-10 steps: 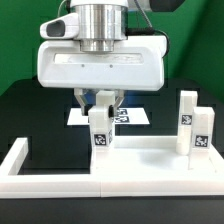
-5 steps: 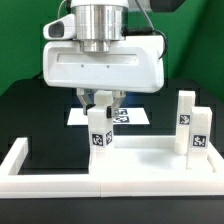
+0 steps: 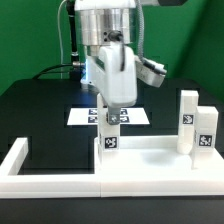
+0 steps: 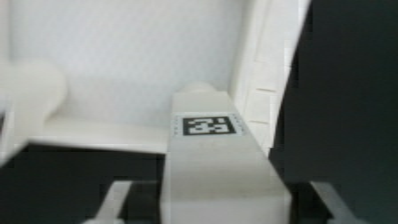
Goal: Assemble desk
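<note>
The white desk top (image 3: 150, 160) lies at the front of the table, rim up. A white leg (image 3: 108, 137) with a square tag stands upright at its near corner on the exterior view's left. My gripper (image 3: 109, 115) is shut on this leg's upper end from above. In the wrist view the leg (image 4: 214, 150) runs between my fingers (image 4: 121, 200), with the desk top (image 4: 125, 60) beyond it. Two more legs (image 3: 187, 120) (image 3: 203, 135) stand upright at the top's near and far corners on the exterior view's right.
Long white bars (image 3: 50, 182) border the work area along the front and the exterior view's left (image 3: 15, 155). The marker board (image 3: 135, 117) lies flat on the black table behind the held leg. A green backdrop closes the rear.
My gripper has turned about a sixth of a turn around its vertical axis while staying on the leg. The leg now stands slightly further to the exterior view's right.
</note>
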Robot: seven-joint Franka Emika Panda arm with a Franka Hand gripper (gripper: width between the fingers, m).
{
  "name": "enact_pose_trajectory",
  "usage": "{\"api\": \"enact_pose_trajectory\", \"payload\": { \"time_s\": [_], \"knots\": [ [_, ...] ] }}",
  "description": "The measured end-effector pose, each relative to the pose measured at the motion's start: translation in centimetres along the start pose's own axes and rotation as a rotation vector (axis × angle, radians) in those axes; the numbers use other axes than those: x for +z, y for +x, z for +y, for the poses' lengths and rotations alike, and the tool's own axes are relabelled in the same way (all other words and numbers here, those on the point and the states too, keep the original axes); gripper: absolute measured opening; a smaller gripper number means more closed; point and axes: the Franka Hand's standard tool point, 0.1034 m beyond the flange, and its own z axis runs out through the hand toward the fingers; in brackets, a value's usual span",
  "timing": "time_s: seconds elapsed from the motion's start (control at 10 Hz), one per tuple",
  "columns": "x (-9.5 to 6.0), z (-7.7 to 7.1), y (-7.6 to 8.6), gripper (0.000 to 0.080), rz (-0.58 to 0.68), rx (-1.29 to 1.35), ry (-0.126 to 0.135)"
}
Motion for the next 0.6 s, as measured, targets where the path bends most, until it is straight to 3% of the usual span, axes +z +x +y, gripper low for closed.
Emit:
{"api": "enact_pose_trajectory", "payload": {
  "time_s": [0.1,0.3,0.6],
  "knots": [
    [0.04,-0.21,-0.43,0.0291,0.006,0.199,0.011],
    [0.03,-0.19,-0.49,0.0291,0.014,0.357,0.014],
    [0.02,0.13,-0.40,0.0291,0.015,0.500,0.044]
  ]
}}
